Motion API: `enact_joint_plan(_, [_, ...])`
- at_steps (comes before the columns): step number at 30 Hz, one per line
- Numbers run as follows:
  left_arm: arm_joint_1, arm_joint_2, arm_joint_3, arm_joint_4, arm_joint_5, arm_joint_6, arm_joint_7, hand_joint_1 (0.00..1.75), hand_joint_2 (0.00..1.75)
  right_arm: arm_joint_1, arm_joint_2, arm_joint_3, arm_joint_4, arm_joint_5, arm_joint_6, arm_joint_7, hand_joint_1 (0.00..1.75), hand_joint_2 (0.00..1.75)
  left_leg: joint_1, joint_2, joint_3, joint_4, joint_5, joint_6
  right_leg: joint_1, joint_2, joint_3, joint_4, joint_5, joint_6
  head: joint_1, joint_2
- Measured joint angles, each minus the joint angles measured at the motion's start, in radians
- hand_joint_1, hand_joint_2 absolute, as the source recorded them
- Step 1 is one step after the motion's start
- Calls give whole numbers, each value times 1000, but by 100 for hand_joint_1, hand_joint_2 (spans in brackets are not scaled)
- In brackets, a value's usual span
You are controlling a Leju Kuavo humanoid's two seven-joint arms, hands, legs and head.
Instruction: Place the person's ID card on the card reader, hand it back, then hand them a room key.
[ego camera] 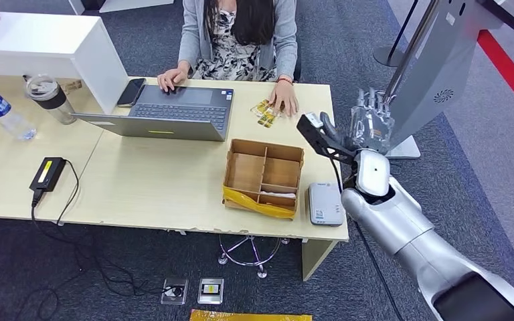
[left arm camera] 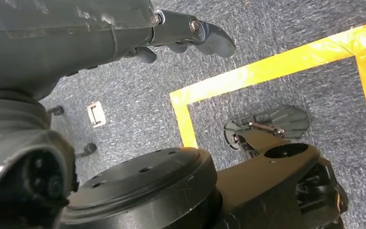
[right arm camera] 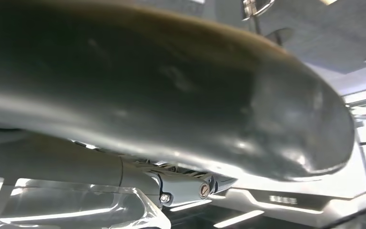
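Cards (ego camera: 265,112): small yellow-patterned pieces flat on the desk (ego camera: 160,180) at its far edge, under the person's hand (ego camera: 284,100); which is the ID I cannot tell.

Reader (ego camera: 325,203): white box at the near right corner of the desk, just beside the tray (ego camera: 264,176).

Right hand (ego camera: 368,124): raised past the desk's right edge, the cards lying to its left and slightly beyond; the nearer hand. Fingers upright, apart, holding nothing.

Left hand (left arm camera: 171,36): hanging over the carpet, fingers loosely extended, touching nothing.
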Motion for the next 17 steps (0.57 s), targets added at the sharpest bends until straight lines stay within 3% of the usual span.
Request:
enact_joint_plan(8, [0, 1, 4, 2, 14, 19, 10, 0, 0, 118, -130, -99, -35, -28, -17, 4, 0, 0, 0, -1, -1, 0, 0, 0, 0, -1, 0, 0, 0, 0, 0, 0])
enact_joint_plan(17, [0, 1, 9, 3, 32, 46, -4, 0, 0, 252, -218, -181, -21, -146, -102, 1, 0, 0, 0, -1, -1, 0, -1, 1, 0, -1, 0, 0, 0, 0, 0, 0])
